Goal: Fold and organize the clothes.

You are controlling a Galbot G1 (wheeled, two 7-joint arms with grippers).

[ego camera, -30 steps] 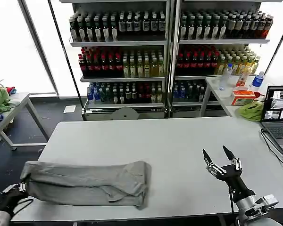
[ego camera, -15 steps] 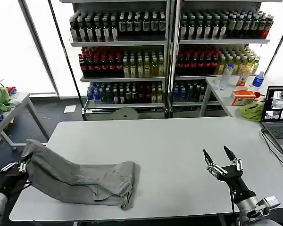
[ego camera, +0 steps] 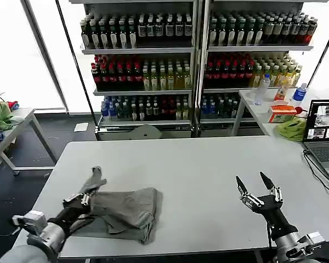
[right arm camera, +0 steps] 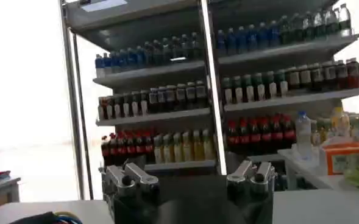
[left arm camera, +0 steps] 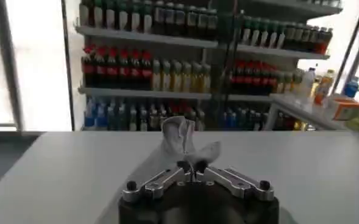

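Grey cloth: one shirt (ego camera: 123, 211) lies bunched at the worktop's (ego camera: 208, 170) near left, partly folded, I judge, with squaring and placing left. The left pincer (ego camera: 83, 198) grips its raised end. The right pincer (ego camera: 251, 181), one of two, hovers spread wide near right.

A grey shirt (ego camera: 123, 211) lies bunched on the near left part of the pale worktop (ego camera: 208, 164). The left gripper (ego camera: 83, 198) is at the shirt's left end, its jaws closed on a fold of cloth that stands up above the heap. The right gripper (ego camera: 256, 185) hovers over the near right of the worktop, jaws spread apart with nothing between them. A laptop (ego camera: 324, 134) sits at the right edge. Far behind stand shelves of bottles (ego camera: 192, 60).
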